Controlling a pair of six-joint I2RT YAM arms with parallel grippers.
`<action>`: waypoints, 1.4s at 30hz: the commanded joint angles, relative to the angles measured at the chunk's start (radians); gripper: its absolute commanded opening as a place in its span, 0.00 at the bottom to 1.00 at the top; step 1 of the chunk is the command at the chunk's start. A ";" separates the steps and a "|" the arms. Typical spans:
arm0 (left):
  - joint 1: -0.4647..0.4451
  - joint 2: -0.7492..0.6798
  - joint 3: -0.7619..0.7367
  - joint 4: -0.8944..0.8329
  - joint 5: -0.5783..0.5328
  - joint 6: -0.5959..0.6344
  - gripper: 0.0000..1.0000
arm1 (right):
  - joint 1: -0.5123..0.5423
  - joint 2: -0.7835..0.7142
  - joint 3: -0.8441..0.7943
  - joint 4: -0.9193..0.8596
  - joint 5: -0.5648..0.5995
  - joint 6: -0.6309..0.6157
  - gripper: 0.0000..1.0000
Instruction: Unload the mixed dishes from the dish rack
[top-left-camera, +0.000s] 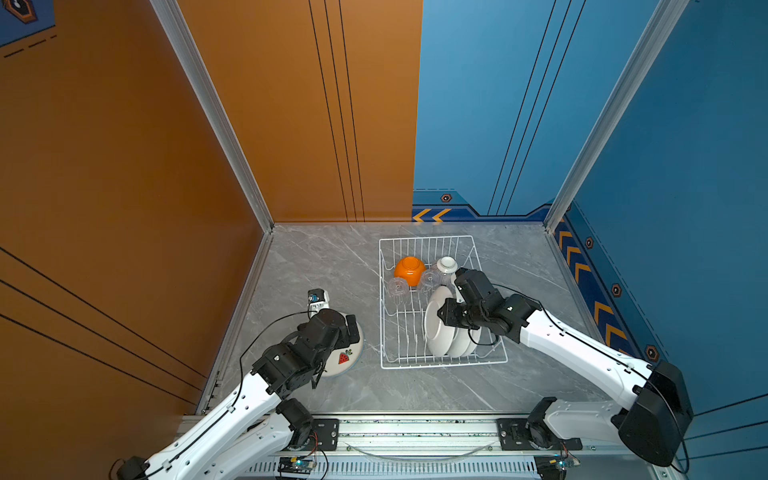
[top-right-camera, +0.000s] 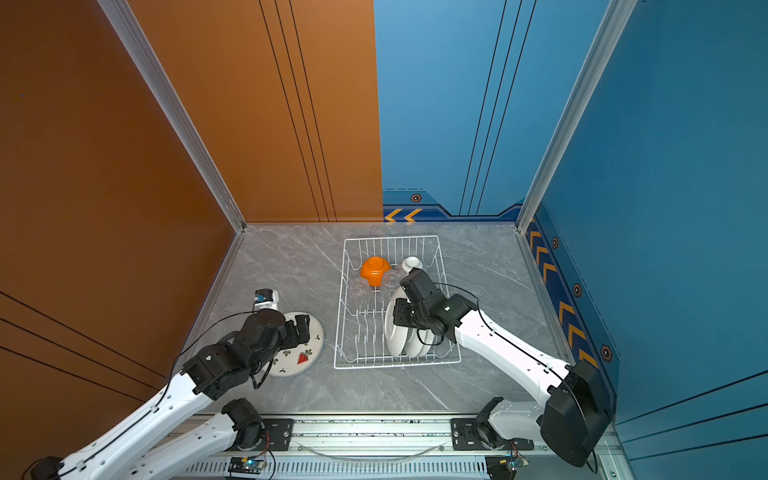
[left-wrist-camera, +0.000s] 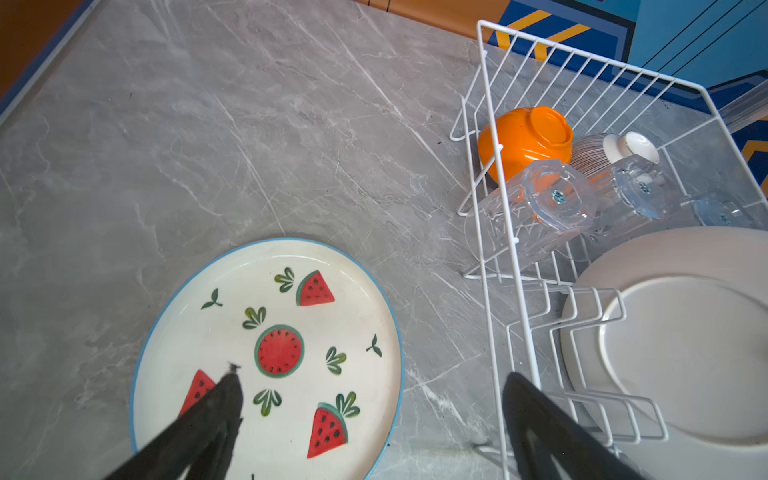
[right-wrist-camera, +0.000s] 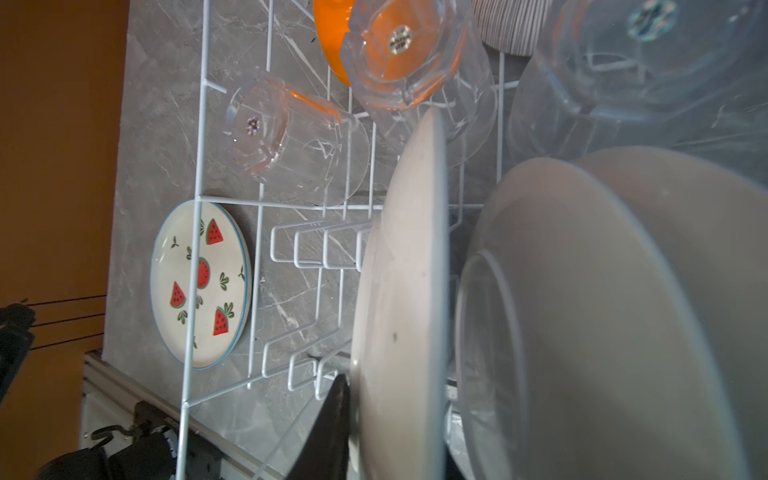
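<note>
Right gripper (right-wrist-camera: 395, 419) looks pinched on the rim of the front white plate (right-wrist-camera: 399, 291). One dark finger (right-wrist-camera: 332, 419) lies flat on its face, the other is mostly hidden behind it. That plate stands on edge between the prongs in the near right corner of the dish rack (top-left-camera: 442, 365), with two more plates (right-wrist-camera: 582, 311) leaning just behind it.

The call here, I'd say: draw it straight up along the prongs and keep it on edge until it clears the top wire. Go gently, because glazed ceramic is slick and a thin-rim grip can let the disc swing. Mind the clear glass cups (top-left-camera: 430, 279) lying tipped just beyond it.

Toward the rack's far end, the glossy orange bowl (top-left-camera: 409, 269) sits upside down beside the ribbed white bowl (top-left-camera: 446, 266), which is also upturned. The rack is thin white wire with sloped sides, standing right of centre on the grey marble-look worktop (top-left-camera: 324, 266), toward its far edge.

Over by the left edge, the left gripper (left-wrist-camera: 374, 376) hangs with jaws spread wide above a round watermelon-print plate (left-wrist-camera: 266, 353). It lies flat, blue-rimmed and smooth.
</note>
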 joint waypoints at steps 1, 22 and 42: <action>-0.024 0.032 0.032 0.088 -0.083 0.081 0.98 | -0.006 0.011 0.028 -0.024 0.063 0.005 0.16; -0.050 0.017 0.039 0.272 -0.013 0.257 0.98 | -0.013 0.000 0.213 -0.018 0.008 0.031 0.00; -0.143 0.127 0.087 0.501 0.092 0.430 0.98 | -0.033 -0.025 0.324 -0.010 -0.008 0.026 0.00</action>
